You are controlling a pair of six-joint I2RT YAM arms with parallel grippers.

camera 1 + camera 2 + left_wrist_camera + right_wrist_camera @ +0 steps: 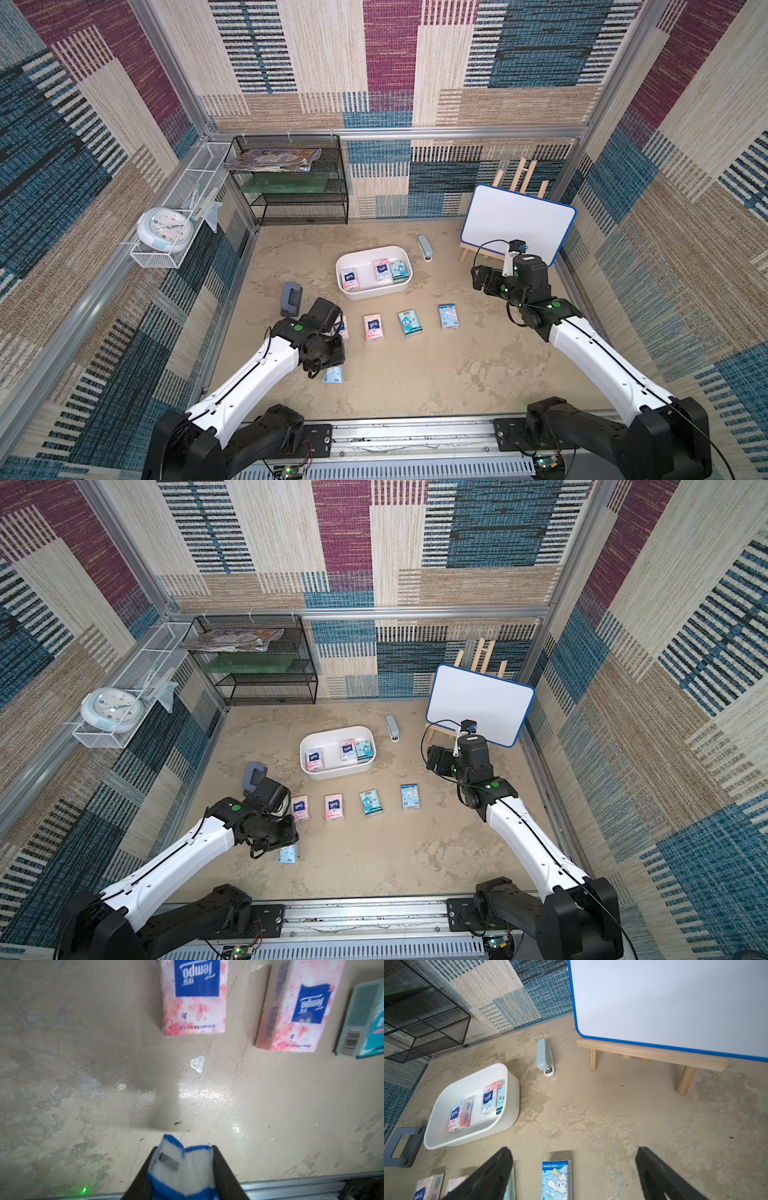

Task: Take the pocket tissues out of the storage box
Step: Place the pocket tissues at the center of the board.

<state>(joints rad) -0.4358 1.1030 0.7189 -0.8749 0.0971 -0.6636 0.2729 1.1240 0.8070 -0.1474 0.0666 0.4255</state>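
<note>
Nearest the front edge, at left, the left gripper (184,1152) has its jaws closed on a light blue soft plastic tissue packet (180,1169), held low over the mottled beige tabletop (415,374). Contact with the surface cannot be determined. Judgement: this is a set-down position, clear of the existing row.

Farther in, four packets lie flat in a left-to-right row, spaced apart:
- first pink floral packet (300,808)
- second pink floral packet (372,327)
- teal cartoon packet (409,323)
- light blue cartoon packet (449,316)

The spacing probably preserves jaw clearance.

Beyond the row, the white plastic round-cornered storage box (374,296) contains three packets. One pink boxed packet (349,278) lies at left. Another pink boxed packet (381,270) and a teal boxed packet (399,270) sit together by the right wall.

Right of the box, well apart, the right gripper (573,1150) hovers with its jaws spread wide and empty, likely staged for the next pick.
</note>
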